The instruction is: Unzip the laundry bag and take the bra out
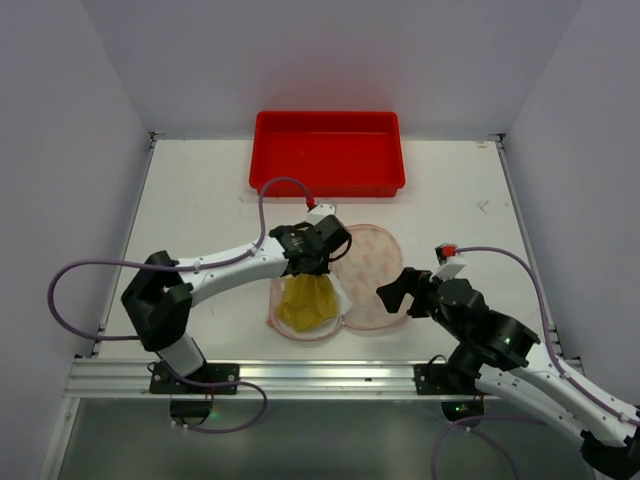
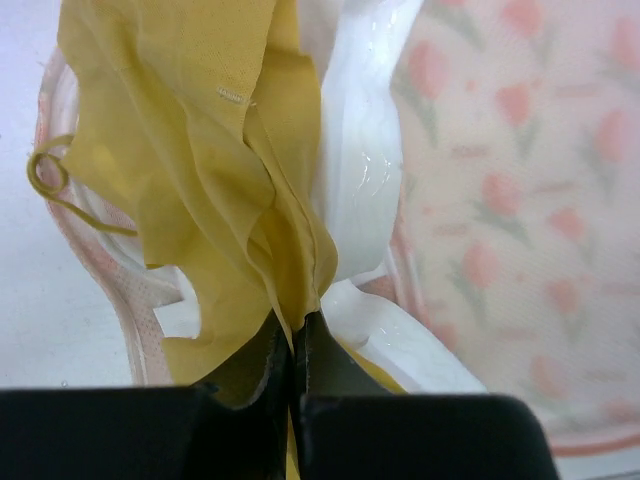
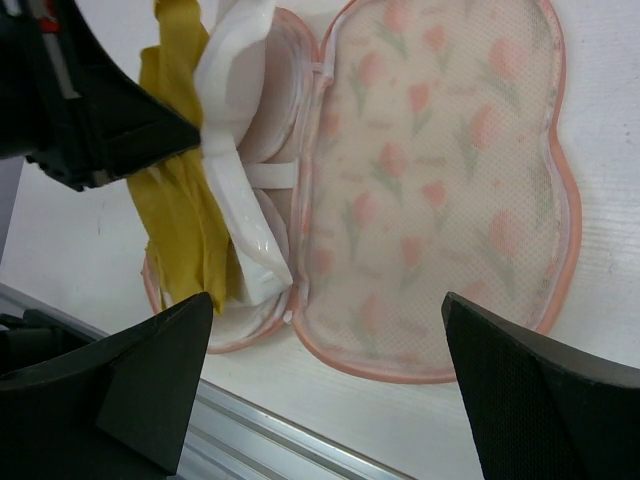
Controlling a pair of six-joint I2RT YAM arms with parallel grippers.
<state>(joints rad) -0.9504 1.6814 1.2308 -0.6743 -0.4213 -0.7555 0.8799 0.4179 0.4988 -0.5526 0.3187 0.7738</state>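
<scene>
Left gripper (image 1: 312, 262), from above, is clamped on the bra (image 1: 303, 300), over the 9 o'clock half of the unzipped laundry bag (image 1: 375, 265). Right gripper (image 1: 400, 292) sits at the bag's 3 o'clock edge. The left wrist view shows yellow fabric pinched tight. In the right wrist view, the right gripper is spread wide above the open bag.

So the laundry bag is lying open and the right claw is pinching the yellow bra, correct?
Not quite. The laundry bag does lie open, but it is the left claw that pinches the yellow bra, as the left wrist view shows. The right claw is open and holds nothing.
</scene>
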